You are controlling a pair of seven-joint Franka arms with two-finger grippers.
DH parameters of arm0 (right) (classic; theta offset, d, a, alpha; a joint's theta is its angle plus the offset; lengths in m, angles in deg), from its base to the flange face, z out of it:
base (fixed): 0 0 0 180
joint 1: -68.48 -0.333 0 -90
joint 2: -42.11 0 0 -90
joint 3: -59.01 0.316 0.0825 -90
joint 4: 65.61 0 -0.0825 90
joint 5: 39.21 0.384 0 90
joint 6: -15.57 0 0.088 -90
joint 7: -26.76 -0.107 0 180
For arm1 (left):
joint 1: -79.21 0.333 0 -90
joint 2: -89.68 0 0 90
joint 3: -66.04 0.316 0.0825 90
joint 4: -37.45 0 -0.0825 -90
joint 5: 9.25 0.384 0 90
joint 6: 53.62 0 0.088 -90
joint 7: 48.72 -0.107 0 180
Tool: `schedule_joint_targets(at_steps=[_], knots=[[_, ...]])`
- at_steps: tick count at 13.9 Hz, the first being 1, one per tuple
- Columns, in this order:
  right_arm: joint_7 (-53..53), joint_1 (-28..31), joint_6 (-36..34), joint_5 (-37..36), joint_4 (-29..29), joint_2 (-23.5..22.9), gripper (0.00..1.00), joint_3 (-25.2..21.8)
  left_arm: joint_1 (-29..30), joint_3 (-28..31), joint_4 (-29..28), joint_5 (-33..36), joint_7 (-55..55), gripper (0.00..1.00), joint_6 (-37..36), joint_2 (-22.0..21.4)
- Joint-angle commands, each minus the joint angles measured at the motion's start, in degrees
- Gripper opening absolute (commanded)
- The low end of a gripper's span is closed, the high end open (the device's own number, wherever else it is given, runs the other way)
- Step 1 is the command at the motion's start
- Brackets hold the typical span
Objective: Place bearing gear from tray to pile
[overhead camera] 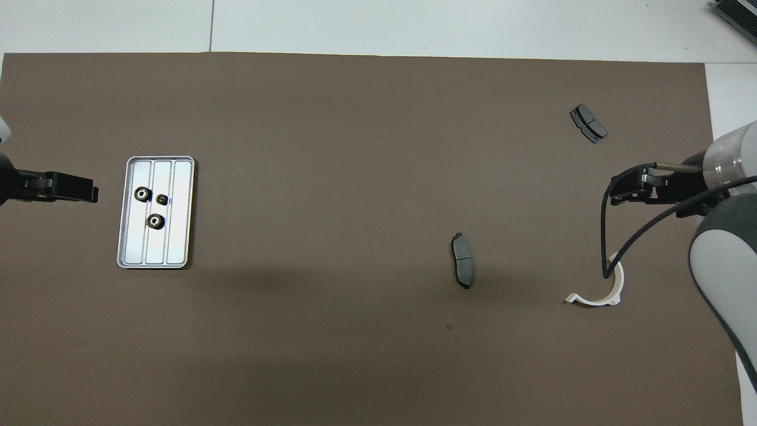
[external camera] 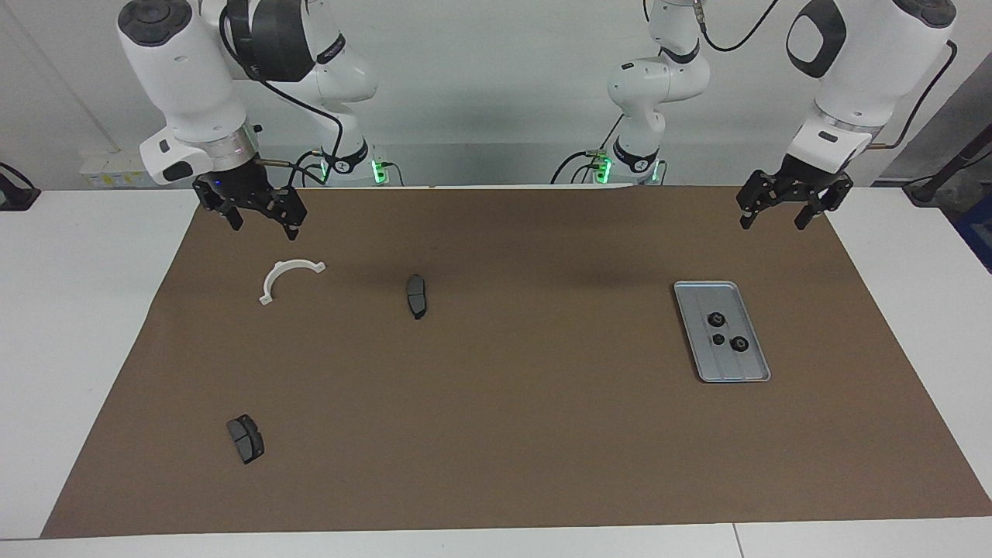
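Observation:
The silver ridged tray (external camera: 745, 369) lies on the brown mat toward the left arm's end of the table; it also shows in the overhead view (overhead camera: 177, 239). In it lie three small dark bearing gears: two larger ones (external camera: 716, 318) (external camera: 740, 343) and a smaller one (external camera: 718, 339). The pile's parts lie spread toward the right arm's end: a white half-ring bracket (external camera: 287, 277), one dark brake pad (external camera: 416, 295) and another (external camera: 246, 438). My left gripper (external camera: 773, 223) hangs open and empty over the mat beside the tray. My right gripper (external camera: 263, 230) hangs open and empty over the mat by the bracket.
The brown mat (external camera: 511, 403) covers most of the white table (external camera: 70, 310). A dark object (overhead camera: 736, 15) sits at the table's corner farthest from the robots, at the right arm's end. A black cable hangs from the right arm over the bracket (overhead camera: 612, 290).

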Motion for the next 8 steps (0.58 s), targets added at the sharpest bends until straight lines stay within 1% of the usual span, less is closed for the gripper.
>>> schedule_joint_targets(at_steps=[1, 5, 8], knots=[[4.6, 0.3, -4.8, 1.3, -7.9, -3.3, 1.00, 0.2, 0.5, -0.4, -1.2, -0.3, 0.3, 1.00, 0.3, -0.9], [4.7, 0.3, -4.8, 1.3, -8.0, -3.3, 1.00, 0.2, 0.7, -0.3, -1.9, -0.3, 0.6, 1.00, 0.6, -1.0], [4.7, 0.3, -4.8, 1.3, -8.0, -3.3, 1.00, 0.2, 1.8, -0.4, -5.5, -0.3, 0.6, 1.00, 4.7, -2.3]])
